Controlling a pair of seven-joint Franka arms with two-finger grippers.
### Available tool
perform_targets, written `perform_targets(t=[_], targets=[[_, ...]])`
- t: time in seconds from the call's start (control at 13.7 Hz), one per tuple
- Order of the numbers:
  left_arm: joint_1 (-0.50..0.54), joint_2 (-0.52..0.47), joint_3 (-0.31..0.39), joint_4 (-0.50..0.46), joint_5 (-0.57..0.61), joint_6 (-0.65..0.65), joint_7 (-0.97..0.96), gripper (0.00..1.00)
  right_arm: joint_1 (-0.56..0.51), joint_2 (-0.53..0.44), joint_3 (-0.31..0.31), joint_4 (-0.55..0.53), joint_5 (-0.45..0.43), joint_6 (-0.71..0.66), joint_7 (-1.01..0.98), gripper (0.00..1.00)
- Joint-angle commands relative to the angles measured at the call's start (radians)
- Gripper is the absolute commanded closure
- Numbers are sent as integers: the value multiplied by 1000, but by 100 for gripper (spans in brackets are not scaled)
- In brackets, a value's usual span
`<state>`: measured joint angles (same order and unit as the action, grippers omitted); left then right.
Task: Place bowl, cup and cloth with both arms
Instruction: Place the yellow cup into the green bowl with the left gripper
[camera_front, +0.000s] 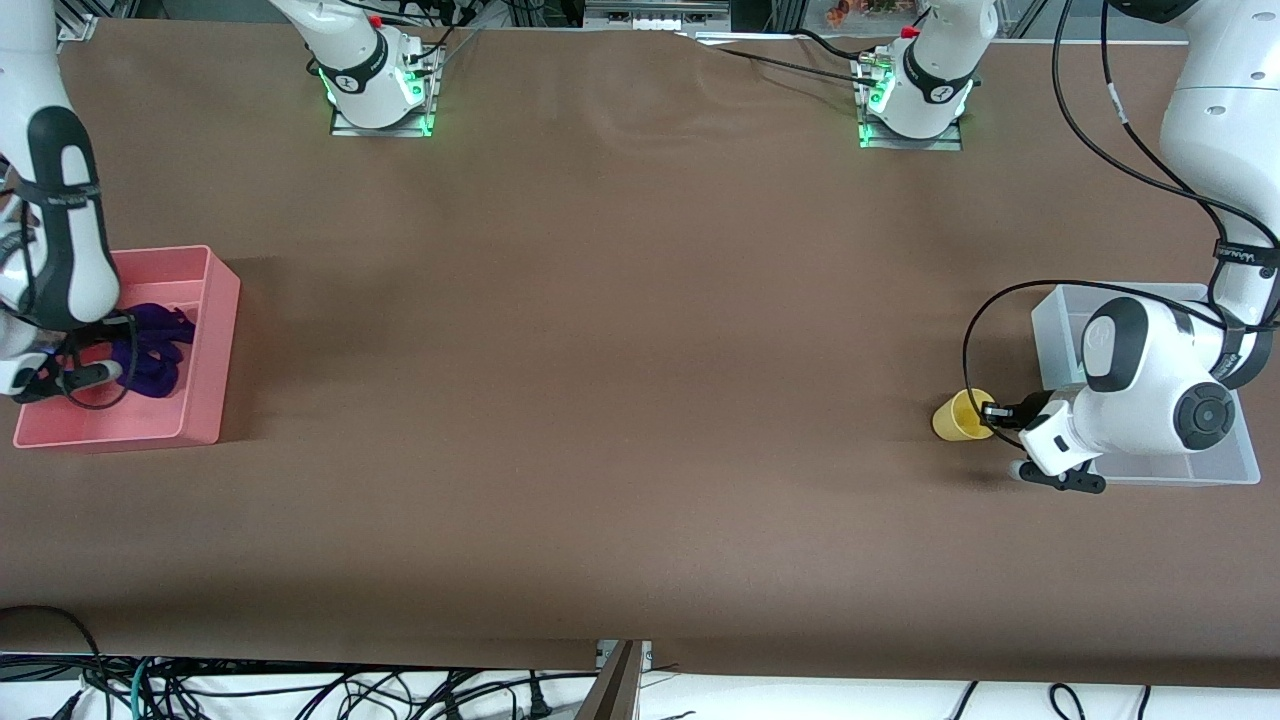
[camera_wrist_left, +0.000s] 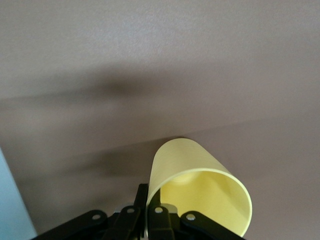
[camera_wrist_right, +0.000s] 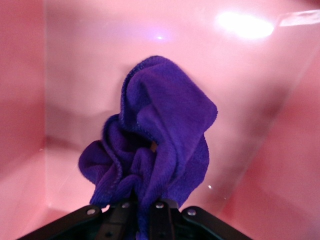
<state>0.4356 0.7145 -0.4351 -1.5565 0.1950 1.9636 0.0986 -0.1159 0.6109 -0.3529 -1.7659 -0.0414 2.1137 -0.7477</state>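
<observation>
Left gripper (camera_front: 992, 412) fingers are closed on the wall of the cup (camera_front: 958, 416), which I read as tipped on its side just above the table, beside the clear bin (camera_front: 1180, 473) at the left arm's end; right gripper (camera_wrist_right: 142, 212) fingers are pinched on the cloth (camera_wrist_right: 155, 140), bunched inside the pink bin (camera_front: 205, 330) at the right arm's end. I judge the cloth nearly placed, pending release, and the cup not yet in any bin. I cannot find the bowl in any view, so its status is unknown.
</observation>
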Motion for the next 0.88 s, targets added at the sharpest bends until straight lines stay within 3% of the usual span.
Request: perform_targets(t=[0.0,0.07,0.22,0.44,0.59,0.8], targets=[[3,-98,-2,80,-6,-225,0,100,-2,7,6,-9,44,25,-1,21],[8,-115,-2,114,3,-318,6,100,-2,6,8,-4,69,20,-4,0],[41,-154,7,162,7,-455,131,100,-2,-32,8,29,110,-10,-10,0],[116,-181,19,161,104,-471,300,100,2,-152,17,118,114,-218,-7,0],[166,-164,21,133,168,-349,331,100,4,-249,118,154,103,-316,22,0],[221,-141,21,43,205,-203,349,100,18,-330,257,158,49,-409,337,0]])
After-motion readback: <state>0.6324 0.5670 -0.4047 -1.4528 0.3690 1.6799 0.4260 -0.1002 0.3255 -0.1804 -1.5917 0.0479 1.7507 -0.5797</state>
